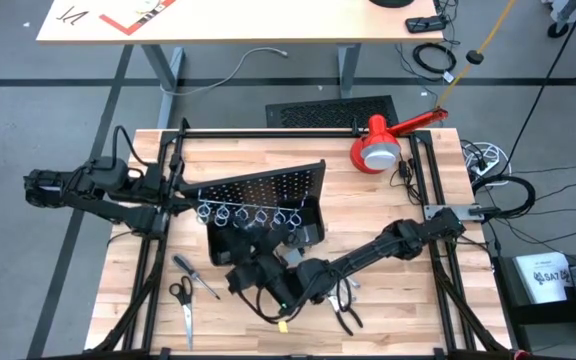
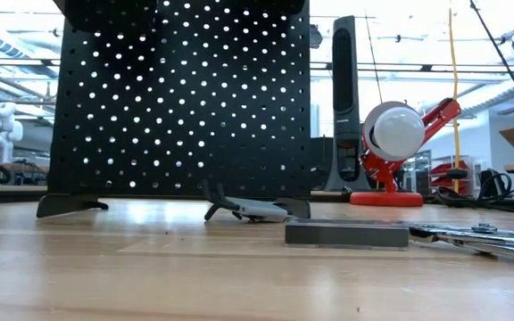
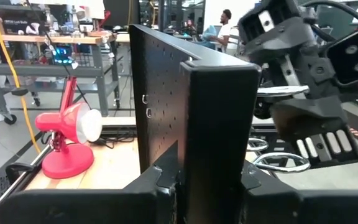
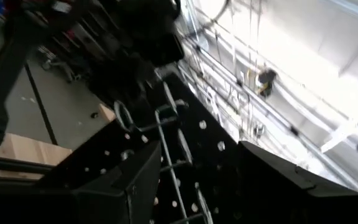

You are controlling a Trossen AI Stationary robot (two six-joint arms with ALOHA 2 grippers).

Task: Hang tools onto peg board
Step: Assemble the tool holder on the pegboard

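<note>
The black peg board (image 1: 268, 185) stands upright on its feet (image 2: 70, 205) in the middle of the table, with a row of silver rings (image 1: 248, 215) and a black bin (image 1: 311, 228) on its near face. My left gripper (image 1: 180, 195) is shut on the board's left end. My right gripper (image 1: 256, 250) hovers in front of the rings, part open and empty. A screwdriver (image 1: 196, 277), scissors (image 1: 183, 305) and pliers (image 1: 346, 308) lie flat on the table. My left gripper pinches the peg board's left end edge (image 3: 219, 143) between its two fingers, coming level from the table's left. The board stays upright with its feet on the table. My right gripper has nothing between its fingers, coming from the table's near side and slanting upward. The fingers are apart. They point toward the rings.
A red-and-white lamp (image 1: 378, 150) stands at the table's far right. A flat black slotted panel (image 1: 330, 110) lies beyond the far edge. In the low view a dark block (image 2: 346, 234) and a small grey piece (image 2: 250, 211) lie on the table near the board.
</note>
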